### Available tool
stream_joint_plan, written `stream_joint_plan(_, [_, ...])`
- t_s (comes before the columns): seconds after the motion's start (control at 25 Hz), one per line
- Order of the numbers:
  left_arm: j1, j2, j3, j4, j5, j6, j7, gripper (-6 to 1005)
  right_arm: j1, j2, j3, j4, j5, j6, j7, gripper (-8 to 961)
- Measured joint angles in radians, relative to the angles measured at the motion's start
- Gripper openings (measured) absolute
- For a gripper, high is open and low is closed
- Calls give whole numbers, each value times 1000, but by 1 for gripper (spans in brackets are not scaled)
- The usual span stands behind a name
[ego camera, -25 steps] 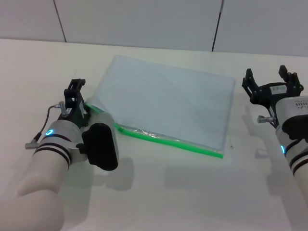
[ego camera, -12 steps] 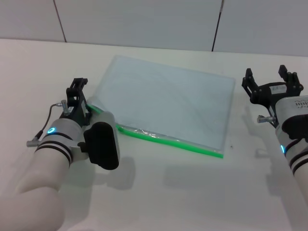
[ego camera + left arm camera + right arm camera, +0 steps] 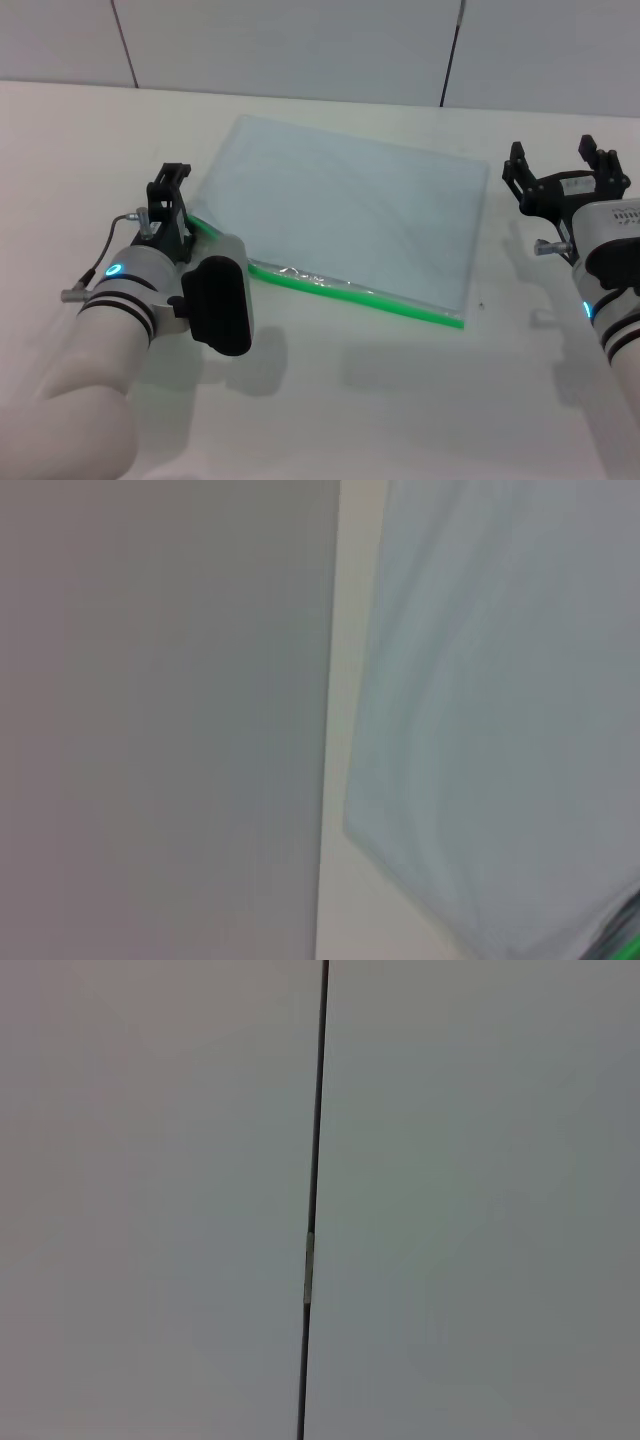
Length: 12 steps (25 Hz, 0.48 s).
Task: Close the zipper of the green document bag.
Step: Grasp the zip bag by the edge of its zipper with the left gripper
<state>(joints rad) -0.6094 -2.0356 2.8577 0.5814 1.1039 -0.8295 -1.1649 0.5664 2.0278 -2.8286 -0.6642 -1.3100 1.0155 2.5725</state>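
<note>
One green document bag (image 3: pixel 345 215) is laid flat on the white worktop (image 3: pixel 330 400), its single zipper (image 3: pixel 350 291) running along the near long edge. The zipper's left end is met by the left tool (image 3: pixel 170 205), which is held low at that corner; whether its fingers are together cannot be told. The right tool (image 3: pixel 565 170) is kept beside the bag's right edge, apart from it, fingers spread.

Left pincer (image 3: pixel 172 190) reaches forward low, while right pincer (image 3: pixel 566 165) hovers with fingers spread.
</note>
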Motion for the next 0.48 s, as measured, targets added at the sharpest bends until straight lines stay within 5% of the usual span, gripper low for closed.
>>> stream_joint_plan(0.48, [0,-3,0,5,49,16,15,718,1,0,0,0,0,0,0,834])
